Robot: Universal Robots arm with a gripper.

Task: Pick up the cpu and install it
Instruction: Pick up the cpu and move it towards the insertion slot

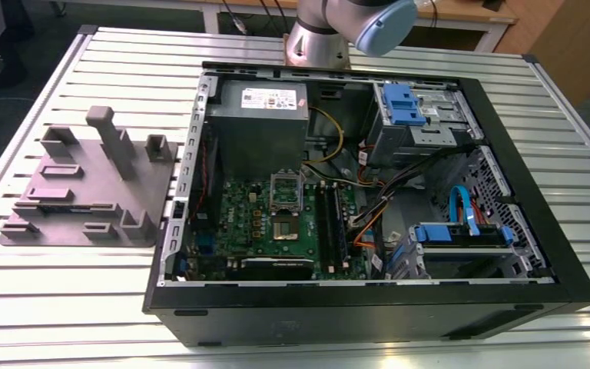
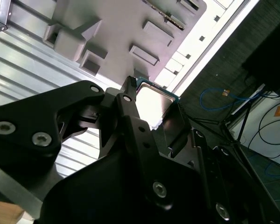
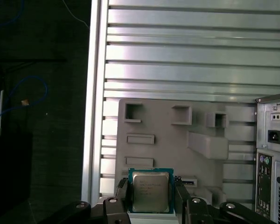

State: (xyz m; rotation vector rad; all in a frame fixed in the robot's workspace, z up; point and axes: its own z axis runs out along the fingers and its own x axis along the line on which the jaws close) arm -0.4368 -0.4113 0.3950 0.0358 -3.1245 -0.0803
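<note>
Hold: we see one gripper (image 3: 150, 186), its two fingers (image 3: 122, 190) clamped on one cpu (image 3: 150, 192)
Below: one grey tray (image 3: 163, 126)
Beside: one open case (image 1: 377, 307)

The gripper (image 2: 155, 108) has the cpu (image 2: 151, 100) pinched between its two black fingers (image 2: 129, 100), one on each opposite edge. The chip's shiny metal top is catching a lot of light, and there's a thin teal rim along its far edge. Nearest the camera is the chunky black gripper body with a few screw heads. Out past the fingertips lies the grey fixture plate (image 2: 121, 28) with raised blocks and shallow rectangular slots, sitting on the slatted metal table (image 2: 28, 60). Off beyond the table edge is dark floor (image 2: 214, 60) with a looped blue cable (image 2: 214, 95) and some white cables (image 2: 270, 121).
</note>
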